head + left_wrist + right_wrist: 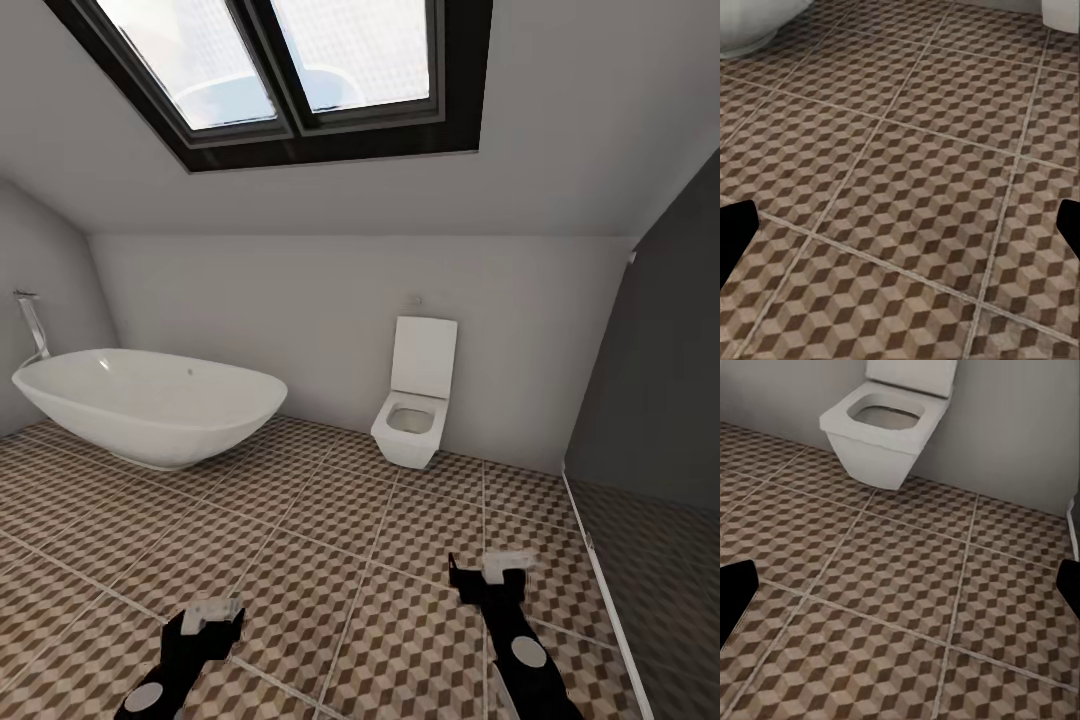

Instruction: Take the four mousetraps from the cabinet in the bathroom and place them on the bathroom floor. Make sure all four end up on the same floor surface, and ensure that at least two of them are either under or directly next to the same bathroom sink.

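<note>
progress: we're seeing no traps laid on the bathroom floor (330, 560); all four looking left to do
grippers: left gripper (212, 612) at 7 o'clock, right gripper (500, 570) at 5; both spread apart, carrying nothing
ahead: bathtub (150, 400) at 10 o'clock, toilet (415, 405) at 1

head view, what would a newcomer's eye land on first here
Likely the big oval white bathtub at the left on the cube-patterned bathroom floor. Then the white toilet with its lid up on the far wall, and the dark-framed skylight overhead.
</note>
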Robot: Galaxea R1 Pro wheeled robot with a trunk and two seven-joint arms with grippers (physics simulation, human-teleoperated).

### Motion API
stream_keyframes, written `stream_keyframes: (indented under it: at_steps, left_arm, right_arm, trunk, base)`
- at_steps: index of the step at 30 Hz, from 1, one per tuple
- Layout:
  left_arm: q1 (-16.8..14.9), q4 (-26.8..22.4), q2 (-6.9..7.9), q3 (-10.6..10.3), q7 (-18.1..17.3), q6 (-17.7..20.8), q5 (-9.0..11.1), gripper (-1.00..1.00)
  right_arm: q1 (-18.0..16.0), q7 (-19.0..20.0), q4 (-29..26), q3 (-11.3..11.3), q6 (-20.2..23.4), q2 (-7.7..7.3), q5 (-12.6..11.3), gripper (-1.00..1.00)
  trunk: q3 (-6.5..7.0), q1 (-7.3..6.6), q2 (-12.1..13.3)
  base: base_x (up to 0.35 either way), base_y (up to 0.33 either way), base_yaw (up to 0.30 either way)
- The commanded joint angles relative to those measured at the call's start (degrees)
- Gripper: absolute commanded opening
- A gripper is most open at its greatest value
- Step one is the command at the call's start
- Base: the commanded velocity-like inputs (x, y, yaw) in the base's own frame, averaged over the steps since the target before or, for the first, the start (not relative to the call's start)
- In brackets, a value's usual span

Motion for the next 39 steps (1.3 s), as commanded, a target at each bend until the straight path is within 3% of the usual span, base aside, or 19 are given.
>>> stream_keyframes:
  at_steps: [1, 5, 9, 39]
  left_arm:
    - [0.0, -0.7, 0.26, -0.1, 0.2, 0.3, 0.0, 1.0]
    - [-0.1, -2.5, 1.04, -0.3, 0.3, 0.0, 0.0, 1.0]
    - [-0.1, -3.2, 1.18, -0.5, 0.2, -0.1, 0.0, 1.0]
    - [-0.1, -2.5, 1.19, -1.8, 0.1, -0.3, 0.0, 1.0]
  right_arm:
    - [-0.1, -0.3, -0.1, 0.8, 0.2, -0.04, 0.8, 1.0]
    - [-0.1, -0.4, -0.1, 4.0, -0.9, -0.15, 1.8, 1.0]
    - [-0.1, -0.5, -0.1, 4.6, -1.1, -0.17, 2.0, 1.0]
    - [-0.1, -0.7, -0.1, 4.6, -1.2, 0.0, 1.9, 1.0]
  trunk:
    - [-0.07, 0.0, 0.0]
    - [-0.07, 0.0, 0.0]
    - [-0.07, 0.0, 0.0]
    - [0.01, 0.0, 0.0]
  base:
    - [0.0, 0.0, 0.0]
    - [0.0, 0.0, 0.0]
    - [0.0, 0.0, 0.0]
    - [0.0, 0.0, -0.016]
